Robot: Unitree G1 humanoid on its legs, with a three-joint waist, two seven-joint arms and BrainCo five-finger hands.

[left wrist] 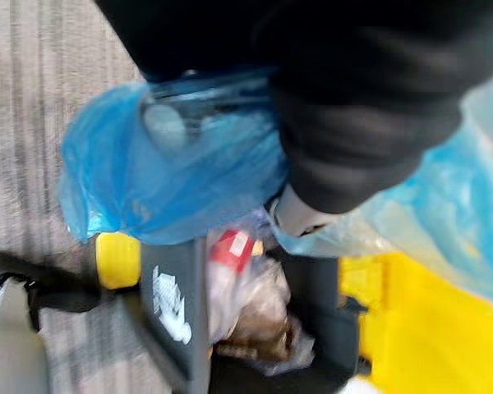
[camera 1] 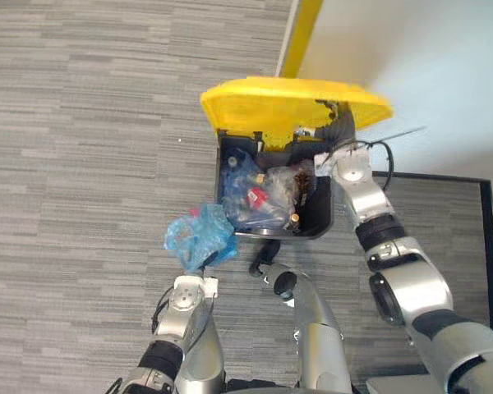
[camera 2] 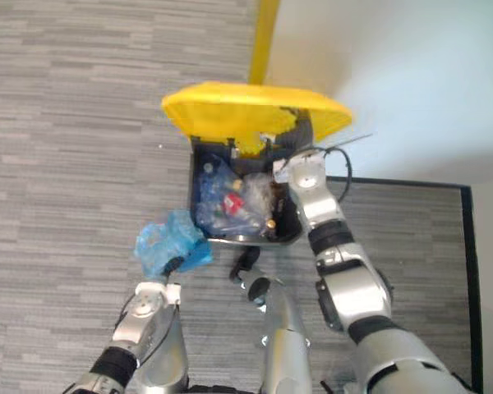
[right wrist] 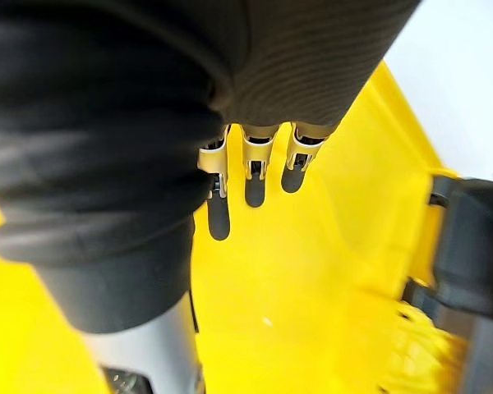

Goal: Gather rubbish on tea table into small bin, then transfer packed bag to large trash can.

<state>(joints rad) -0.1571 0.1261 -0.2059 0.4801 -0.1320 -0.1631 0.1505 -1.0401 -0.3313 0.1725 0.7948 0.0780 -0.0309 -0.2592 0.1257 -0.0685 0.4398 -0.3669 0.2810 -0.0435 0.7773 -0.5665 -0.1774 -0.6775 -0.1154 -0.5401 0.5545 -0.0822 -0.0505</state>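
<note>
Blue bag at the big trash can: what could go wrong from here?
1. The blue bag hangs at the left hand outside the trash can's near left corner, over carpet; released here, it would likely miss.
2. The right hand only presses straight fingers against the yellow lid; a slip could drop the lid onto the bag.

The blue bag (camera 1: pixel 199 236) covers most of your left hand (left wrist: pixel 361 123). The yellow lid (camera 1: pixel 287 103) hides the back rim of the trash can (camera 1: pixel 324 215); you can see bottles and plastic bags inside.
</note>
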